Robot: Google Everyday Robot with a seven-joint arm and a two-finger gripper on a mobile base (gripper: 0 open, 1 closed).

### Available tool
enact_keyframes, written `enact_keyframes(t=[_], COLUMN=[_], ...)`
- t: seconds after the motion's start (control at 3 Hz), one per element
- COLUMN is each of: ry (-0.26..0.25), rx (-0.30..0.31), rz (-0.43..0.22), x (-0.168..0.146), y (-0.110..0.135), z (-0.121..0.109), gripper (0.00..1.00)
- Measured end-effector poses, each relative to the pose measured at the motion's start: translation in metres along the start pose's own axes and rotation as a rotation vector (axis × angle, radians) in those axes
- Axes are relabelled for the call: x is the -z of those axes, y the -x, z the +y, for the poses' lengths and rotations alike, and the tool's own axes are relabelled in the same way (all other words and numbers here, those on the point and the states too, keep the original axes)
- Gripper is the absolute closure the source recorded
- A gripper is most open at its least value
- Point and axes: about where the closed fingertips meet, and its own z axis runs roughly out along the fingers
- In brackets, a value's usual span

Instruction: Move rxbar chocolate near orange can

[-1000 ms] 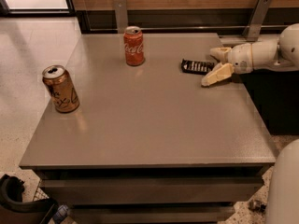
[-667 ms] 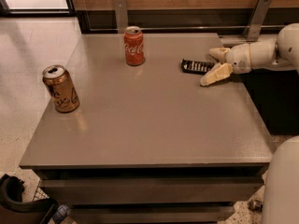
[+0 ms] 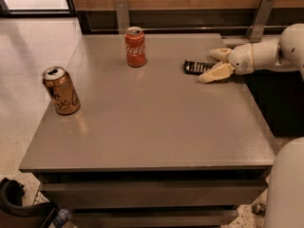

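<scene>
The rxbar chocolate [image 3: 195,67], a flat black bar with white lettering, lies on the grey table [image 3: 156,122] at the right rear. My gripper [image 3: 212,63] reaches in from the right at table height. It is open, with one cream finger behind the bar's right end and one in front of it. The orange can [image 3: 60,90], golden-brown with dark script, stands upright near the table's left edge, far from the bar.
A red Coca-Cola can [image 3: 135,46] stands upright at the table's rear centre, left of the bar. Two metal brackets [image 3: 121,13] rise behind the table against a wood-panelled wall. A white part of my body [image 3: 287,184] is at the bottom right.
The gripper and the bar stay in nearly the same place. The white body part at the bottom right has come further into view.
</scene>
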Motion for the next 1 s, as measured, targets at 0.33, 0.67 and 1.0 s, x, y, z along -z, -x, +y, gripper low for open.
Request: enact_keyframes(t=[0.33, 0.67, 1.0], ry=[0.0, 0.0, 0.001], rx=[0.0, 0.0, 0.0], rz=[0.0, 0.0, 0.0], x=[0.0019, 0.0036, 0.0036], y=[0.0039, 0.0073, 0.0084], z=[0.0001, 0.0003, 0.0004], gripper=[0.69, 0.93, 1.0])
